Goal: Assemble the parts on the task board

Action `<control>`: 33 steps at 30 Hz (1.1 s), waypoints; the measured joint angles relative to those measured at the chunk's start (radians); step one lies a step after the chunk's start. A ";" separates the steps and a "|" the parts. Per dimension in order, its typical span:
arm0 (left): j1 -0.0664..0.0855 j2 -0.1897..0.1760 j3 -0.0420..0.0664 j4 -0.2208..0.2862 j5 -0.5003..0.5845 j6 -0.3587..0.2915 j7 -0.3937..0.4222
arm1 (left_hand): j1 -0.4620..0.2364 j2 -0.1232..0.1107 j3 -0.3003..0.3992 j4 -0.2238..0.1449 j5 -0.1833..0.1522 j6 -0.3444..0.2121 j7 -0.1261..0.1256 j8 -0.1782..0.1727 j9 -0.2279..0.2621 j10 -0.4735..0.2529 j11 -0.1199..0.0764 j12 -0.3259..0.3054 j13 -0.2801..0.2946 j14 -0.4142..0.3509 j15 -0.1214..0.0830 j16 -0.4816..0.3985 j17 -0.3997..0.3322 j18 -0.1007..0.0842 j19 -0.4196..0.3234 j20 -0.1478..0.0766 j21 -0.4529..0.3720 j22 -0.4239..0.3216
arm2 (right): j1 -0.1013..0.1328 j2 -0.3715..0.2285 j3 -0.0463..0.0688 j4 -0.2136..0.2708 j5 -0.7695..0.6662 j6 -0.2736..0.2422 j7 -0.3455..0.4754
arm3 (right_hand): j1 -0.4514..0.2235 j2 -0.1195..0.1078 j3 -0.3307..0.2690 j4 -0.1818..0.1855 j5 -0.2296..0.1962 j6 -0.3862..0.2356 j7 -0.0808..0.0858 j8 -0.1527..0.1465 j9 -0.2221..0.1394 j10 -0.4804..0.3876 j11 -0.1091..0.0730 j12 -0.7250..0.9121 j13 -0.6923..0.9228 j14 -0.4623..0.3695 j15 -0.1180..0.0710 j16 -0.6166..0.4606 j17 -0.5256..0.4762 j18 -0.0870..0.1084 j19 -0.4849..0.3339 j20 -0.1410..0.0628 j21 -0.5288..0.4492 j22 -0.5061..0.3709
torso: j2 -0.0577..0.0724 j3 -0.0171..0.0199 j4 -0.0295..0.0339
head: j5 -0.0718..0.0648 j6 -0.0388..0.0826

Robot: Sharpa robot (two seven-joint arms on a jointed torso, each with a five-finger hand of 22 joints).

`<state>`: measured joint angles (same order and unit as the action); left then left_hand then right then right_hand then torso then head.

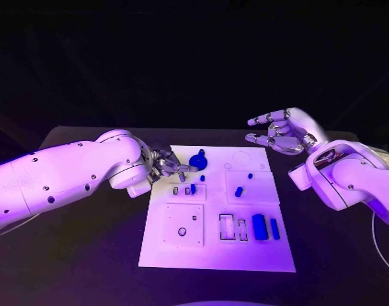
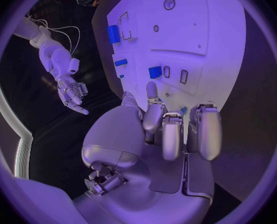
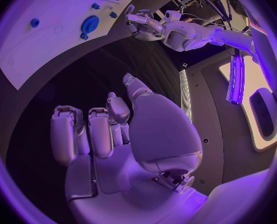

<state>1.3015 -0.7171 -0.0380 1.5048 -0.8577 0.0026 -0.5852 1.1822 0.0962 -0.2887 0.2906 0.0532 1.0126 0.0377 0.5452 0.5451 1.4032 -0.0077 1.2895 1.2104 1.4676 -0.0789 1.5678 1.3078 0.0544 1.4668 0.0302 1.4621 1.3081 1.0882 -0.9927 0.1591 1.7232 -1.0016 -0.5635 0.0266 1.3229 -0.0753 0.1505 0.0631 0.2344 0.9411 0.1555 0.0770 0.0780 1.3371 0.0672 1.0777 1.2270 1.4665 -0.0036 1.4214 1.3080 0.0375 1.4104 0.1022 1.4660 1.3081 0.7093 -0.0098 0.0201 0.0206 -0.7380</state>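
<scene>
1. Two long blue bars (image 1: 266,227) lie side by side at the near right of the task board (image 1: 217,255), just beside a pair of empty slots (image 1: 232,227); they look parked there, waiting for a recess.
2. Further in, a short blue piece (image 1: 238,191) lies on the board's right half, and small blue parts (image 1: 192,189) stand at little slots on its left half, seemingly already seated.
3. The left hand (image 1: 169,163) hovers over the board's far left edge, fingers curled together close to a round blue part (image 1: 198,161). I judge it is working at the small slots or that round part. In the left wrist view its fingers (image 2: 174,134) bend inward, with a speck of blue near the fingertips; I cannot tell whether it pinches a part.
4. Farthest off, the right hand (image 1: 282,132) hangs above the bench (image 1: 94,242) past the board's far right corner, fingers apart and loosely curved, holding nothing; it seems kept clear.
5. The board's faint outlines at the far end are too pale to read.
</scene>
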 measured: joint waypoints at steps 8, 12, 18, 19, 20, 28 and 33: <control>0.013 0.060 -0.010 -0.056 -0.071 0.039 -0.035 | -0.010 0.000 -0.018 -0.001 0.000 -0.011 -0.003 0.014 0.034 0.005 -0.005 0.012 0.000 0.000 0.000 0.000 0.000 0.000 0.000 0.000 0.005 0.000 | 0.000 -0.002 0.000 0.003 0.011 0.000 -0.001 | 0.000 0.000 0.000 0.000 0.000 0.000 0.000 0.000 0.000 0.000 0.000 0.000 -0.002 0.000 0.000 0.000 0.000 0.000 0.000 0.000 0.000 0.000 | 0.002 -0.0016 -0.0012 | 0.000 -0.005; 0.015 0.081 -0.011 -0.073 -0.095 0.062 -0.046 | -0.010 0.000 -0.020 -0.004 0.000 -0.018 -0.003 0.018 0.039 0.005 -0.005 0.013 0.000 -0.004 -0.003 0.000 0.000 0.000 0.000 0.000 0.005 0.000 | 0.001 -0.002 0.000 0.002 0.013 0.001 -0.002 | 0.000 0.000 0.000 0.000 0.000 0.000 0.000 0.000 0.000 0.000 0.000 0.000 -0.002 0.000 0.000 0.000 0.000 0.000 0.000 0.000 0.000 0.000 | 0.002 -0.0017 -0.0011 | 0.003 -0.008; 0.016 0.109 -0.013 -0.097 -0.123 0.097 -0.058 | -0.010 0.000 -0.020 -0.004 0.000 -0.018 -0.003 0.018 0.043 0.005 -0.005 0.015 0.000 -0.004 -0.003 0.000 0.000 0.000 0.000 0.000 0.010 0.000 | 0.001 -0.001 0.000 0.000 0.014 0.002 -0.003 | 0.000 0.000 0.000 0.000 0.000 0.000 0.000 0.000 0.000 0.000 0.000 0.000 -0.002 0.000 0.000 0.000 0.000 0.000 0.000 0.000 0.000 0.000 | 0.002 -0.0020 -0.0009 | 0.007 -0.013; 0.016 0.114 -0.014 -0.101 -0.128 0.104 -0.059 | -0.010 0.000 -0.020 -0.004 0.000 -0.018 -0.003 0.018 0.043 0.005 -0.005 0.015 0.000 -0.004 -0.003 0.000 0.000 0.000 0.000 0.000 0.010 0.000 | 0.001 0.000 0.000 0.000 0.014 0.003 -0.003 | 0.000 0.000 0.000 0.000 0.000 0.000 0.000 0.000 0.000 0.000 0.000 -0.002 -0.002 0.000 0.000 0.000 0.000 0.000 -0.001 -0.001 0.000 0.000 | 0.002 -0.0020 -0.0010 | 0.007 -0.014; 0.016 0.117 -0.014 -0.104 -0.131 0.109 -0.061 | -0.010 0.000 -0.020 -0.004 0.000 -0.018 -0.003 0.018 0.044 0.005 -0.005 0.016 0.000 -0.004 -0.003 0.000 0.000 0.000 0.000 0.000 0.010 0.000 | 0.001 0.000 0.000 0.000 0.014 0.003 -0.003 | 0.000 0.000 0.000 0.000 0.000 0.000 0.000 0.000 0.000 0.000 0.000 -0.004 -0.003 0.000 0.000 0.000 0.000 0.000 -0.003 -0.003 0.000 0.000 | 0.002 -0.0021 -0.0011 | 0.007 -0.015; 0.015 0.138 -0.017 -0.115 -0.149 0.142 -0.068 | -0.010 0.000 -0.023 -0.001 0.000 -0.018 -0.003 0.020 0.048 0.005 -0.005 0.016 0.001 -0.004 -0.003 0.000 0.000 0.000 0.000 0.000 0.010 0.000 | 0.001 0.002 0.000 -0.004 0.012 0.009 -0.004 | 0.000 0.000 0.000 0.000 0.000 0.000 0.000 0.000 0.000 -0.003 -0.003 -0.004 -0.006 0.000 0.000 0.000 0.000 0.000 -0.004 -0.004 0.000 0.000 | 0.003 -0.0026 -0.0011 | 0.008 -0.021; 0.014 0.145 -0.018 -0.122 -0.155 0.155 -0.070 | -0.010 0.000 -0.026 -0.004 0.000 -0.025 -0.002 0.023 0.055 0.005 -0.005 0.016 0.001 -0.004 -0.003 0.000 0.000 0.000 0.000 0.000 0.010 0.000 | 0.001 0.004 0.000 -0.006 0.004 0.013 -0.004 | 0.000 0.000 0.000 0.000 0.014 0.003 -0.003 0.000 0.000 -0.003 -0.003 -0.007 -0.009 0.000 0.000 -0.004 0.000 0.000 -0.004 -0.004 -0.004 0.000 | 0.003 -0.0020 -0.0010 | 0.008 -0.023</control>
<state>1.3152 -0.5722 -0.0560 1.3829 -1.0123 0.1574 -0.6553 1.1722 0.0962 -0.3144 0.2862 0.0533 0.9874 0.0353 0.5683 0.5998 1.4080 -0.0128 1.3053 1.2112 1.4639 -0.0820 1.5678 1.3074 0.0545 1.4667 0.0304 1.4717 1.3077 1.0889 -0.9886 0.1589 1.7175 -0.9976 -0.5503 0.0224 1.3229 -0.0753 0.1504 0.0631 0.2482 0.9440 0.1525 0.0769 0.0777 1.3338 0.0638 1.0702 1.2179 1.4665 -0.0036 1.4173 1.3076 0.0376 1.4069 0.0986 1.4621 1.3077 0.7120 -0.0118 0.0192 0.0290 -0.7613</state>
